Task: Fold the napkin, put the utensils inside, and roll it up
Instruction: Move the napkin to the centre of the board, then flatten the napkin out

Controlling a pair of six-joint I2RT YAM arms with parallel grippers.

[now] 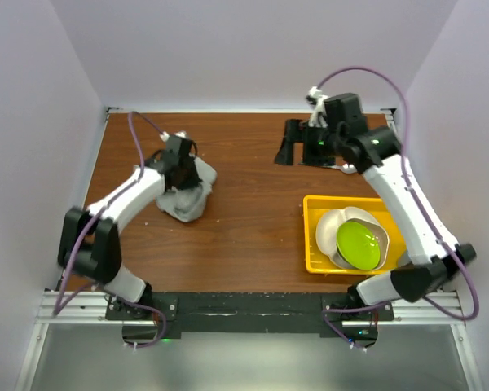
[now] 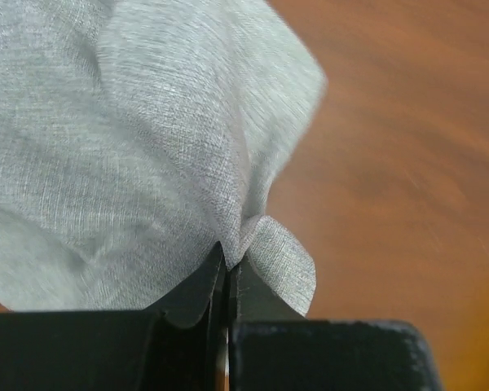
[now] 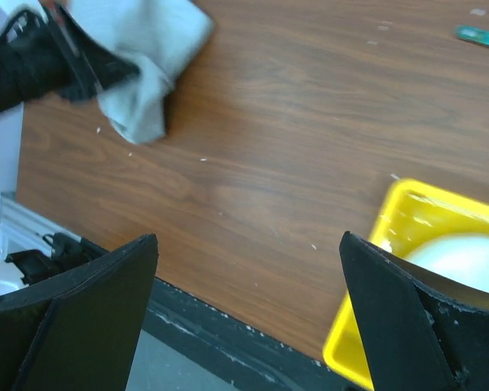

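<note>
Left side: the left arm [image 1: 118, 204] reaches out over the left half of the counter [image 1: 253, 220]. We find the left hand [image 2: 226, 278] pinched fully together on a fold of the napkin [image 1: 189, 204]. In the left wrist view a small flap of cloth sticks out past the closed fingers. The napkin is light grey and bunched into a crumpled heap, not flat. It sits on the left part of the counter, roughly midway between the near and far edges. From above, the hand and wrist cover the heap's far portion, so we cannot see how the cloth lies there.

Centre: bare wood grain separates the napkin from the things on the right.

Right side: a yellow tray [image 1: 310, 238] lies near the front edge, well apart from the napkin. It holds white bowls [image 1: 334, 221] and a lime green dish [image 1: 360, 244] nested together. The right arm [image 1: 401, 195] passes over the tray's right rim and hides it. The right hand [image 3: 248, 244] hangs over the far right of the counter with its fingers spread wide and nothing between them. Its wrist view takes in the tray's corner and, far off, the napkin.
</note>
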